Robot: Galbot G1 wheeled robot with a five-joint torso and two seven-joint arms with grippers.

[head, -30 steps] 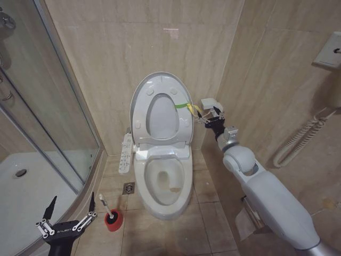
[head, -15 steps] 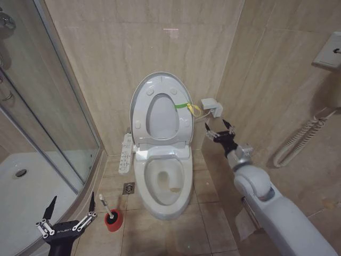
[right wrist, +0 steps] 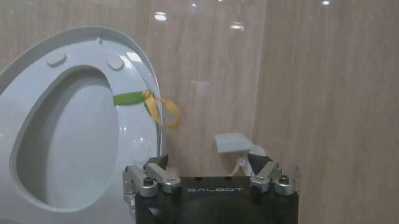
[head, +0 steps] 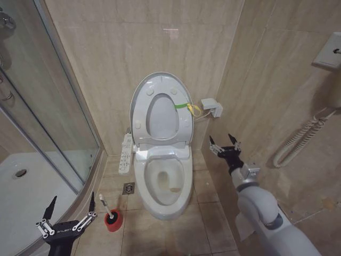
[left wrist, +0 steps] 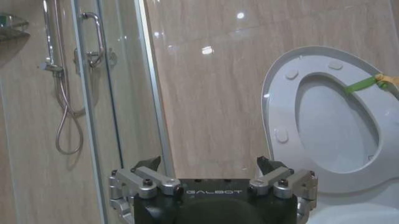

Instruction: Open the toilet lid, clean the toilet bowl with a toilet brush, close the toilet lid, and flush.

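Toilet lid [head: 161, 109] up at frame centre, step one done. Toilet brush [head: 105, 205] in its cup lower left, untouched beside my left gripper [head: 70, 209], fingers wide. Right gripper [head: 224, 144] centre-right, spread, empty. Scrubbing, closing, flushing left.

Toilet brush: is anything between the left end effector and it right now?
Nothing visible is. The toilet brush stands in its red cup holder on bare floor, just right of the open left end effector. The toilet bowl sits farther right, apart.
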